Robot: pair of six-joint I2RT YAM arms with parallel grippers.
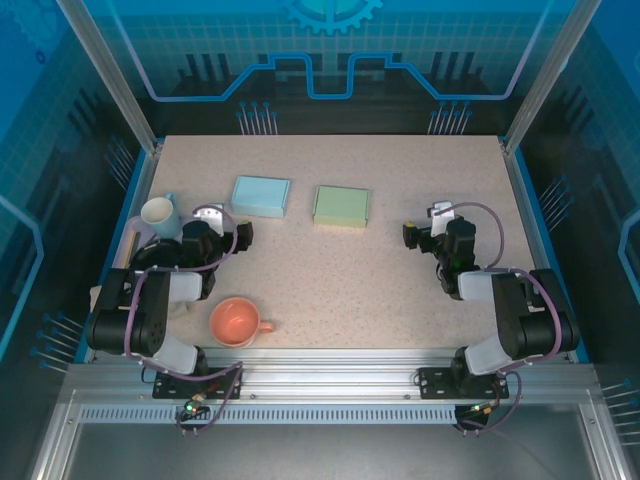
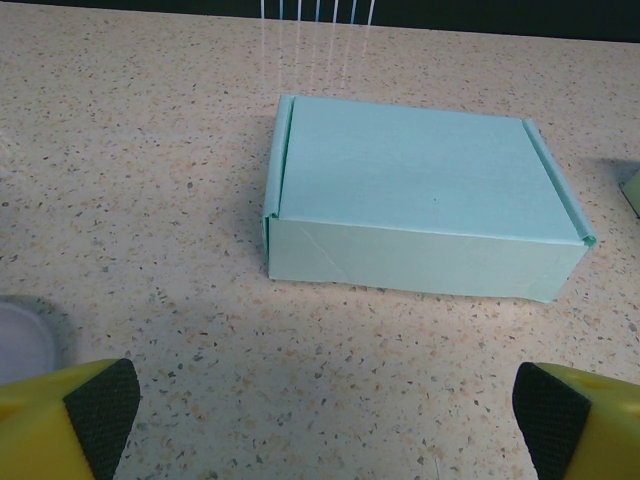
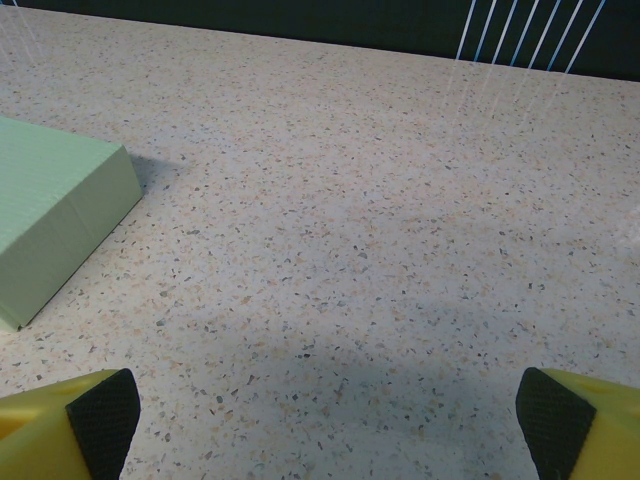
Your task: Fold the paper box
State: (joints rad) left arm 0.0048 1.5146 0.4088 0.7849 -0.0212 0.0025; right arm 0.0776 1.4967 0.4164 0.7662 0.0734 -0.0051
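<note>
A light blue paper box point(image 1: 261, 196) lies closed on the table at the back left, its lid flaps tucked in. In the left wrist view the blue box point(image 2: 420, 195) sits straight ahead of my left gripper point(image 2: 325, 410), a short gap away. My left gripper point(image 1: 243, 233) is open with nothing between its fingers. A light green paper box point(image 1: 341, 206) lies closed beside the blue one. It shows as a corner, the green box point(image 3: 50, 215), at the far left of the right wrist view. My right gripper point(image 3: 325, 415) is open over bare table, and the right gripper point(image 1: 410, 235) stands right of the green box.
A light blue cup point(image 1: 158, 212) stands left of my left arm, the corner of a pale purple tray at the edge of the left wrist view. An orange mug point(image 1: 236, 322) sits near the front edge between the arm bases. Blue walls border the speckled table point(image 1: 330, 280).
</note>
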